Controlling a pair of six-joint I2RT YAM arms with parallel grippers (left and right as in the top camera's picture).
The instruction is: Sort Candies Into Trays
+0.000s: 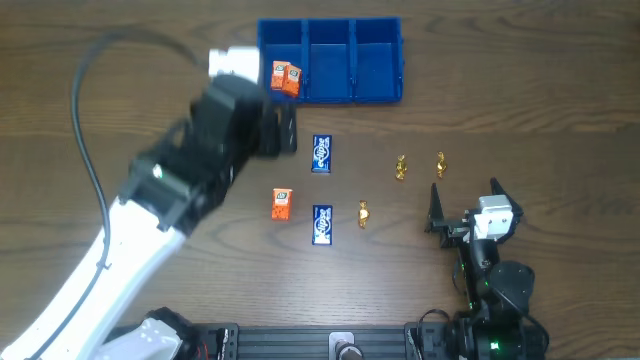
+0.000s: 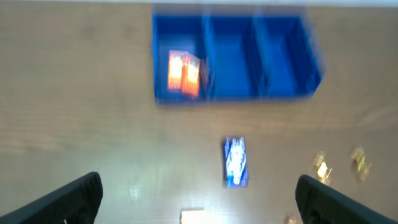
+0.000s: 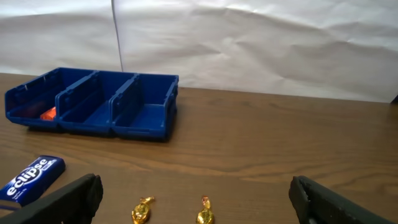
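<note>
A blue tray with three compartments stands at the back; two orange candies lie in its left compartment. On the table lie two blue packs, one orange candy and three gold candies. My left gripper hangs open and empty above the table, in front of the tray and short of the nearer blue pack. My right gripper is open and empty, low at the right, in front of two gold candies.
The tray's middle and right compartments hold nothing. A white sheet hangs behind the table in the right wrist view. Bare wood lies left of the tray and right of the gold candies.
</note>
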